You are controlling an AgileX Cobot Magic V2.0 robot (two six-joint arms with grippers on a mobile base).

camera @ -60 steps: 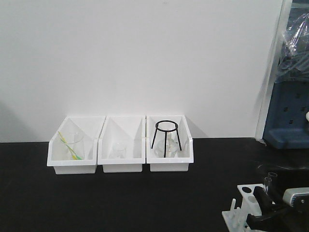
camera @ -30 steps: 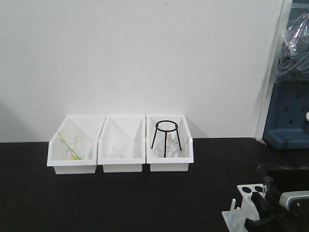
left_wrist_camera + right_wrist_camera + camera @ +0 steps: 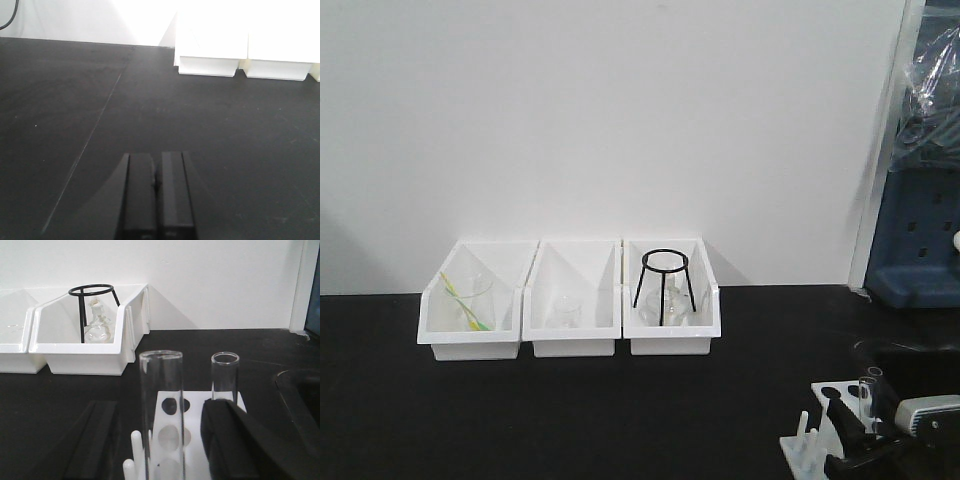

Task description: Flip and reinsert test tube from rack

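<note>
Right claw [image 3: 160,440] spread around test tube [image 3: 161,405] over rack [image 3: 175,432]

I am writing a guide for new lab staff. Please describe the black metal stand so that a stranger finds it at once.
Three white bins stand in a row on the black table by the white wall. In the right-hand one, seen from the front, a black ring on thin legs stands over clear glassware. It is the only dark thing in any bin.
</note>
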